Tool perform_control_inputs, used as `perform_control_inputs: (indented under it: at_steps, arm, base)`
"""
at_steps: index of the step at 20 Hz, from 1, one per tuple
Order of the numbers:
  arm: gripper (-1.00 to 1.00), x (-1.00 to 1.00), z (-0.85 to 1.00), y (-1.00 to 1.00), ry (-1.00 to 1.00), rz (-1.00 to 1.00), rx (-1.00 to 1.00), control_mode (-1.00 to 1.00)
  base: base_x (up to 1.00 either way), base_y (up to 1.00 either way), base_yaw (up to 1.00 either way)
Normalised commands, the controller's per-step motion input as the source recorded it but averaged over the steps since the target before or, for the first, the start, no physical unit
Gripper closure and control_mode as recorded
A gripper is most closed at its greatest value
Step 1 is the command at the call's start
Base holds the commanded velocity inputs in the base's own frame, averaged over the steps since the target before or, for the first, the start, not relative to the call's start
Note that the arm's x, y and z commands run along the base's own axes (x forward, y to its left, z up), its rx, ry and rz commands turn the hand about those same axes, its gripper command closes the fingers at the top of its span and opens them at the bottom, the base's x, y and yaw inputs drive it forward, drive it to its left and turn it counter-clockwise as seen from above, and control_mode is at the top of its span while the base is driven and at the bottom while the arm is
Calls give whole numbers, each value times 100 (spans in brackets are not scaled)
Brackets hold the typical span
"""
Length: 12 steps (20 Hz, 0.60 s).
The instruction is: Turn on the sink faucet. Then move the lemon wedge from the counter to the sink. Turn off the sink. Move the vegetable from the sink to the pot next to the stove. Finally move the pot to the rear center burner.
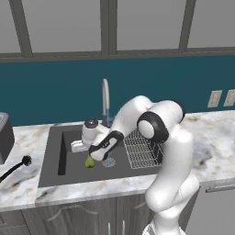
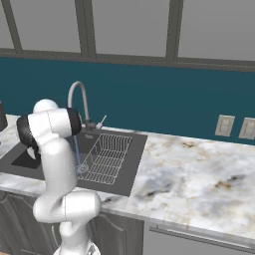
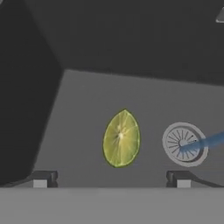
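Lemon wedge (image 3: 121, 138) lies in sink (image 3: 87, 100) ahead of tool (image 3: 111, 179), spread wide, empty; next: faucet (image 1: 105, 98) off.

White rounded arm (image 1: 172, 151), glossy segments, black joint bands, dark claw (image 3: 111, 179) with small pale-tipped fingers

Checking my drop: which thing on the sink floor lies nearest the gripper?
The lemon wedge, yellow-green, lying between the open gripper tips; the round metal drain lies off to one side.
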Motion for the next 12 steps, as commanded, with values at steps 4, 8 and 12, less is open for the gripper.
perform_control_inputs:
  at_steps: [4,8,12]
  arm:
    - [-100,-33,83,0,-12,-3,6,-100]
    - [-100,-33,80,0,-7,0,10,-100]
    - [-100,-25,61,-2,0,0,10,-100]
  base:
    - [0,0,0]
    - [0,0,0]
    - [0,0,0]
